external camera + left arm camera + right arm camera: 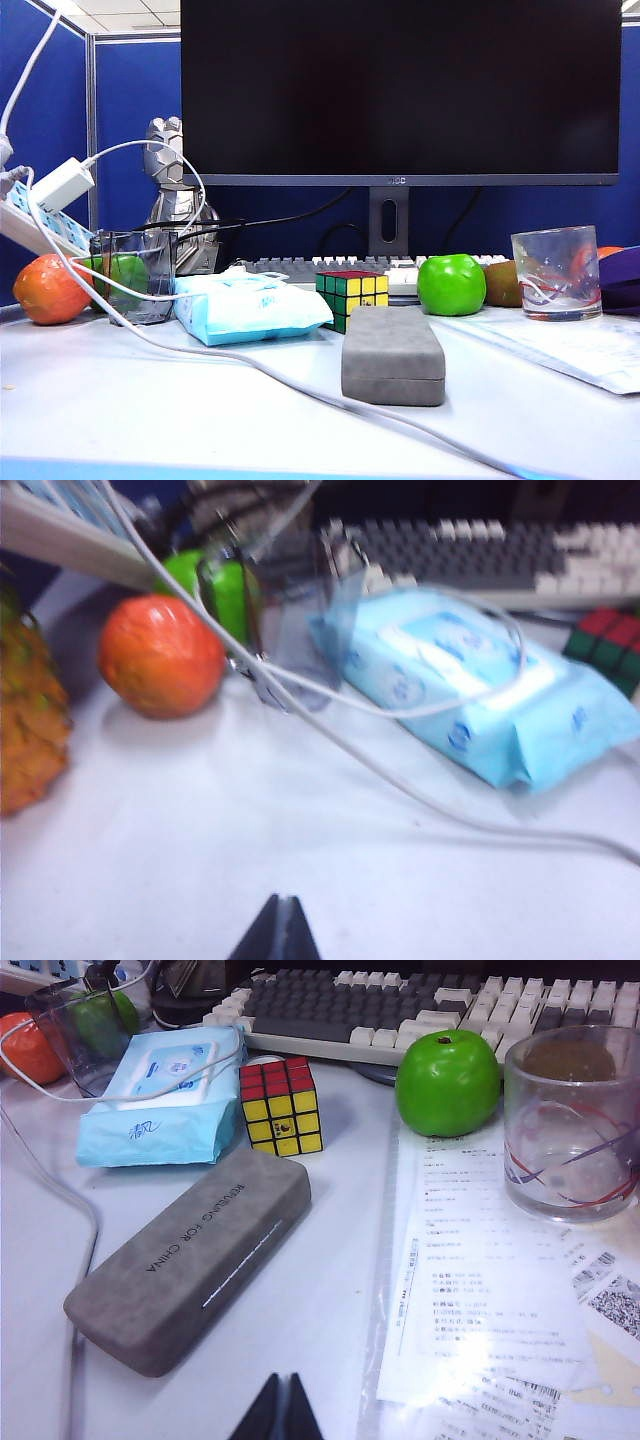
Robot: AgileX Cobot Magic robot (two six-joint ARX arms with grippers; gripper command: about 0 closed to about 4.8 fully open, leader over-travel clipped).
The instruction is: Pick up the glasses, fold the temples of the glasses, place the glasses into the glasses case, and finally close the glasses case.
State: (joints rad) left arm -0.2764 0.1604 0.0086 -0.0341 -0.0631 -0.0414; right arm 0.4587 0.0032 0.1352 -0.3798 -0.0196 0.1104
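Observation:
The glasses case (393, 354) (190, 1257), grey and felt-like, lies shut on the white desk in front of the Rubik's cube (352, 297). The glasses and their temples are out of view. My left gripper (283, 904) is almost shut above bare desk, facing the orange fruit (160, 669) and the light-blue tissue pack (480, 694); its view is blurred. My right gripper (281, 1384) is shut and empty, just short of the case's near end. Neither gripper shows in the exterior view.
A white cable (250, 362) snakes across the desk past the case. A glass tumbler (556, 272), a green apple (451, 284) and printed papers (480, 1290) sit on the right. A keyboard (400, 1005) and a monitor (400, 90) stand behind. Another tumbler (138, 275) stands at left.

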